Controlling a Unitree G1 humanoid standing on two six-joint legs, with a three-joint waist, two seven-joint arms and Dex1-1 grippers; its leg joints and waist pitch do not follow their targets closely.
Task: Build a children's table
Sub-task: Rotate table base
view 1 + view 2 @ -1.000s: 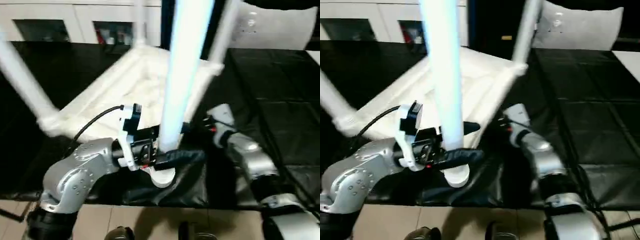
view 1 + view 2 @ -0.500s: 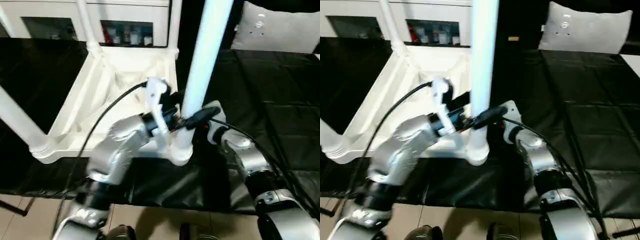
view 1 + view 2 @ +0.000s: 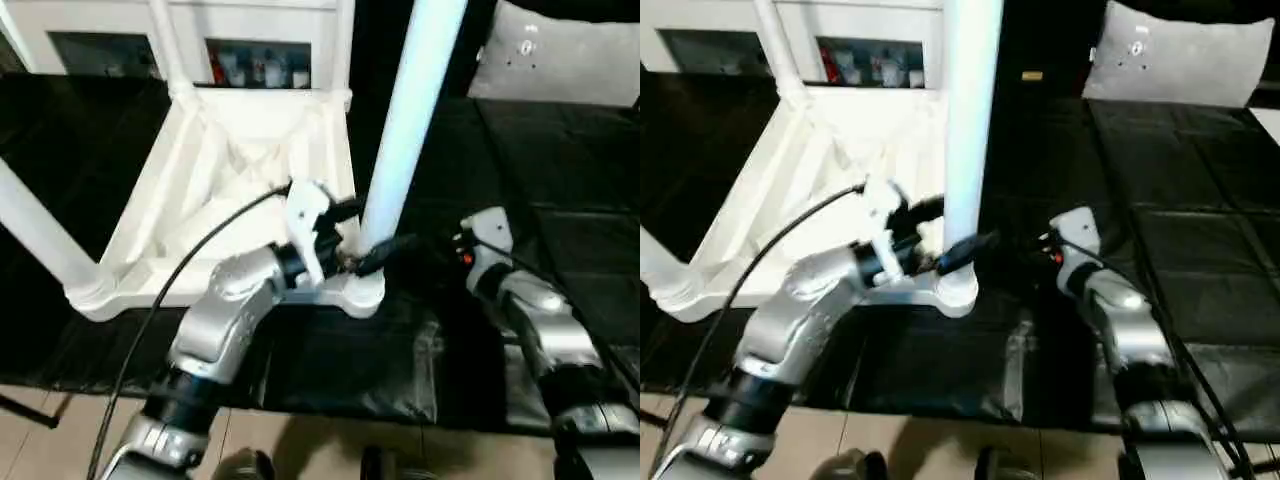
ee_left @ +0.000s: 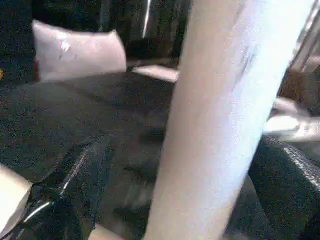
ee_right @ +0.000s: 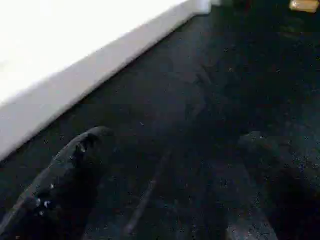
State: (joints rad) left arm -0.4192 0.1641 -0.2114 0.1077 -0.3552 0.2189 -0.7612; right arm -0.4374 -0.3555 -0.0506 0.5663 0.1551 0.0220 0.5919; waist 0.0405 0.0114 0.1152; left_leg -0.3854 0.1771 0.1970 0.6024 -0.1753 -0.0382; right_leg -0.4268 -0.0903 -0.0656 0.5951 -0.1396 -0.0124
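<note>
1. Four legs are socketed into the children's table, which lies upside down on the black-covered worktable, ribbed underside up, towards the worktable's front edge.
2. Nearest leg stands upright in the table's near right corner socket, just inside the worktable's front edge.
3. My left gripper sits around that leg just above the socket, fingers spread wide, one black finger on each side. Left wrist view has the leg running up between the fingers. Can't tell whether the pads touch it; reads as loosely bracketing, not clamping.
4. My right gripper is wide open and empty over bare black cover, with the tabletop's white edge beside it. The right arm is near the worktable's front edge, to the right of the leg.
5. Change over the last second: the table has swung from skewed to roughly square with the front edge. Left arm has kept station at the leg base, right arm has pulled off to the side, away from the socket.
6. Meaning, as I judge it: assembly looks nearly complete. What's left is probably checking this last leg is seated and flipping the table upright.
7. Risk: leg tall and top-heavy, a bump could tip the table off the front edge.
</note>
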